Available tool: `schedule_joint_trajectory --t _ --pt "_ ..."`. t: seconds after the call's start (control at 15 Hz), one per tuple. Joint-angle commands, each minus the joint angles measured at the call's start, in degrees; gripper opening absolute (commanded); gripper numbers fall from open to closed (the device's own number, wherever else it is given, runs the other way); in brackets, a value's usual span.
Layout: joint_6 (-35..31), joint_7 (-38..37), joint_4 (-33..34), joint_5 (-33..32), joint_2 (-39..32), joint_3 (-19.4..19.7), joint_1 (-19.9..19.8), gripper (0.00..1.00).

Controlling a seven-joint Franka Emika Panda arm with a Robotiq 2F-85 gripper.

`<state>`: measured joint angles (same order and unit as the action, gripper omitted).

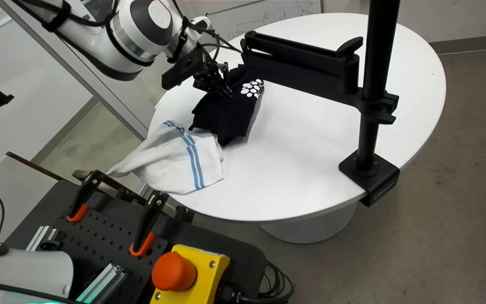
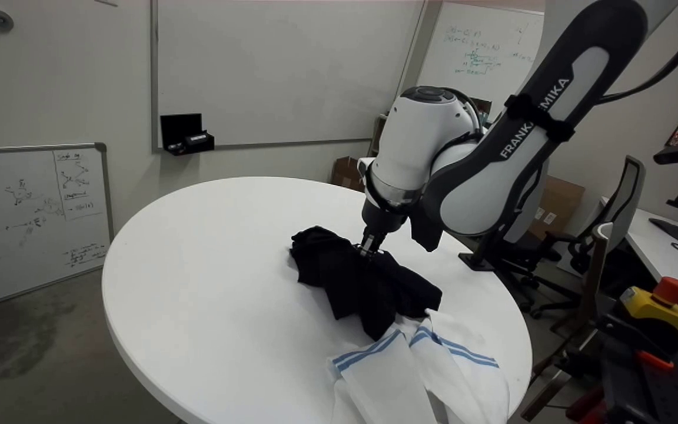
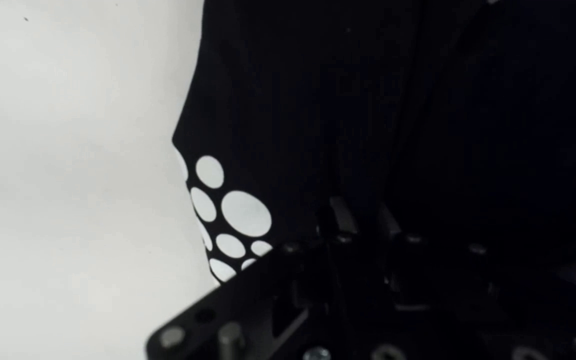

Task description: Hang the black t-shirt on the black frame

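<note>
The black t-shirt (image 1: 230, 109) lies crumpled on the white round table in both exterior views (image 2: 368, 282). A patch of white dots shows on it in the wrist view (image 3: 245, 213). My gripper (image 1: 226, 86) points down into the cloth. In the wrist view its fingertips (image 3: 366, 220) stand close together with dark cloth between them, so it looks shut on the t-shirt; black on black hides the exact contact. The black frame (image 1: 302, 63), a post with a folding arm, is clamped to the table edge. The t-shirt lies near the frame arm's end in that exterior view.
A white towel with blue stripes (image 1: 175, 156) lies beside the t-shirt on the white round table (image 1: 293, 169), partly over the edge. A dark cart with clamps (image 1: 150, 215) and a yellow box with a red button (image 1: 192, 270) stands near the table.
</note>
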<state>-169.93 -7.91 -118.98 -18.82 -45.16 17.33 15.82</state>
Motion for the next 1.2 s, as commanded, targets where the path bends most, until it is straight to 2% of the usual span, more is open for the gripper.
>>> schedule_joint_trajectory --t 0.0,0.53,1.13 --pt "0.3 0.3 0.5 1.2 -0.2 0.5 0.9 0.0" --pt "-2.0 0.0 -6.7 0.5 7.5 2.0 2.8 0.02" --pt "-1.4 -0.8 -21.3 -3.5 25.5 4.2 8.0 0.02"
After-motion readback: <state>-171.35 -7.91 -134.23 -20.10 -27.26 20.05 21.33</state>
